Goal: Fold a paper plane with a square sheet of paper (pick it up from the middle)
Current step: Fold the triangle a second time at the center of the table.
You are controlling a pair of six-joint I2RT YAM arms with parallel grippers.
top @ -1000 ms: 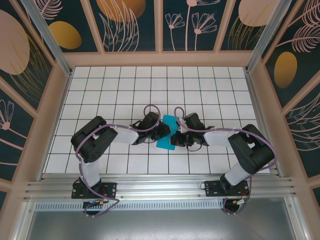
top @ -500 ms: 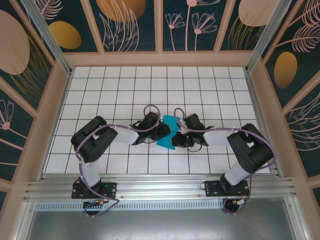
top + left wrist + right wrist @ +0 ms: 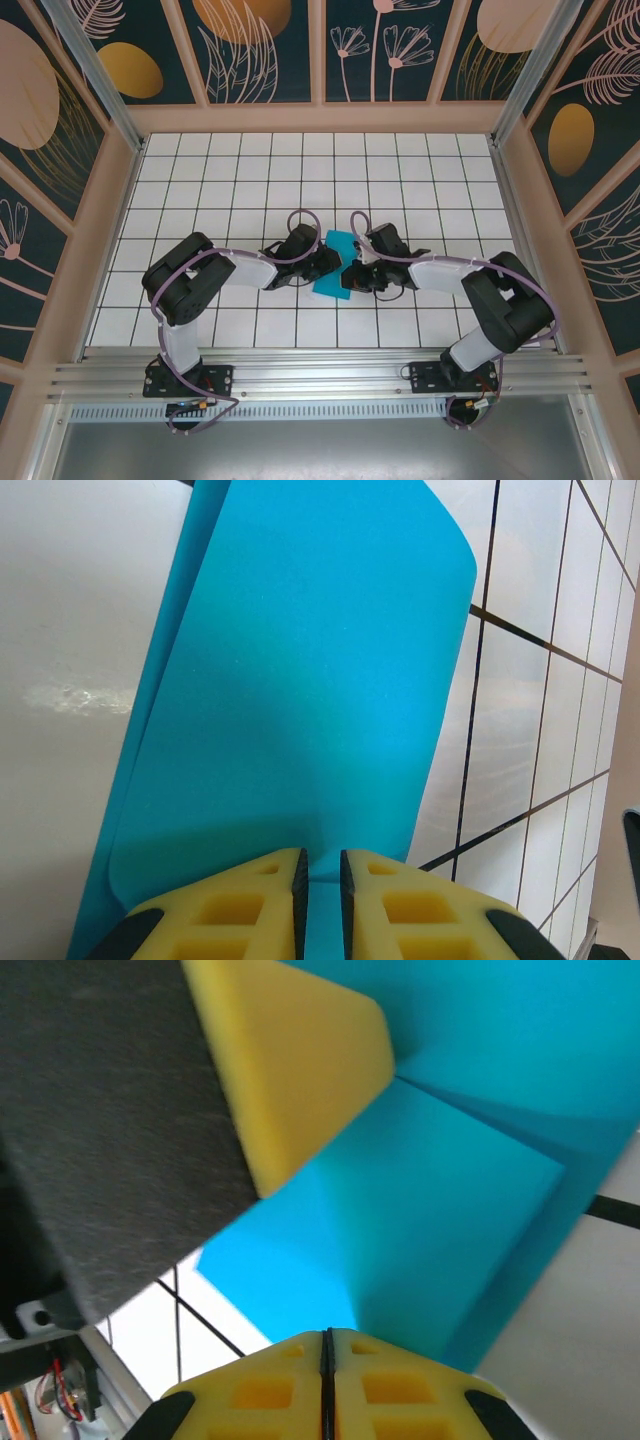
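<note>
Tearing isn't being risked by any opposed pull: the square sheet of paper [image 3: 300,680], spreading ahead of each claw, isn't being pinched by the part-open left one.

No text, label, brand, number or sign can be read in any view. The square sheet of paper [image 3: 300,680] is plain teal-blue with no printing. The wall panels [image 3: 250,50] at 12 o'clock in the top view carry only drawn leaves, flowers and large ovals.

white tiled floor [image 3: 300,170], boxed by wood-framed dark floral walls [image 3: 260,50].
</note>
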